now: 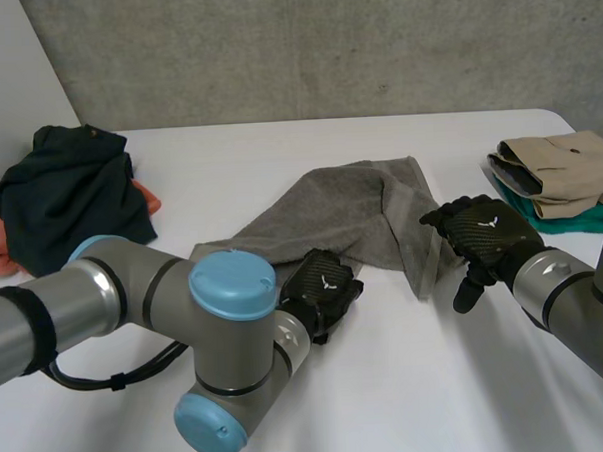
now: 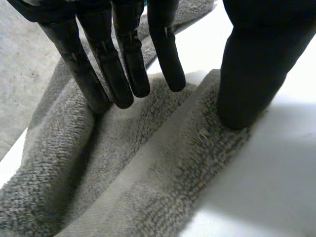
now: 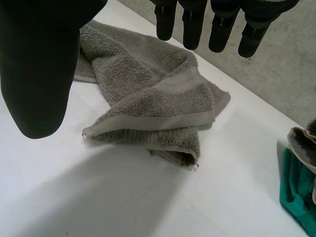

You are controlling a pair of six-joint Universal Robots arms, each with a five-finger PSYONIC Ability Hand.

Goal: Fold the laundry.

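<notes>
Towel: the grey towel (image 1: 351, 209) lies rumpled mid-table (image 1: 388, 382), its right end doubled over.
Left: the left hand (image 1: 322, 290) presses straight fingers and thumb on the near edge, gripping nothing, likely about to grasp it.
Right: the right hand (image 1: 477, 233) hovers beside the doubled end, fingers apart and empty, likely placed to take that corner.
Sides: a folded stack (image 1: 559, 170) lies right and a dark pile (image 1: 70, 196) left.

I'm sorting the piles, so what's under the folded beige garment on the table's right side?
A teal cloth lies under the beige garment. Only its near edge shows; the rest is covered, so what it is cannot be told.
</notes>
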